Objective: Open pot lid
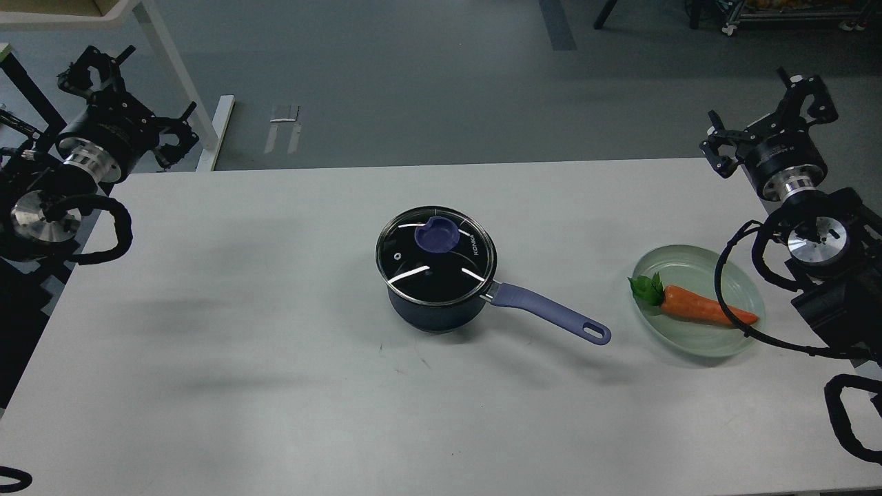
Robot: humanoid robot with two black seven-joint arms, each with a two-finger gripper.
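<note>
On the surface (207, 289) the lid (435, 253) sits on the pot (434, 313); both hands wait apart, finger spacing I cannot tell; next, I reach for the knob (437, 235).

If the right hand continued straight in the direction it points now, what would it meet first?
Probably nothing: the right hand points up and away past the table's far edge, toward bare floor. Depth is hard to judge.

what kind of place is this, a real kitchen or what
Likely a robotics lab or workshop, not a kitchen: the pot sits on a plain white table, over bare grey flooring, with a wheeled rack at the back.
</note>
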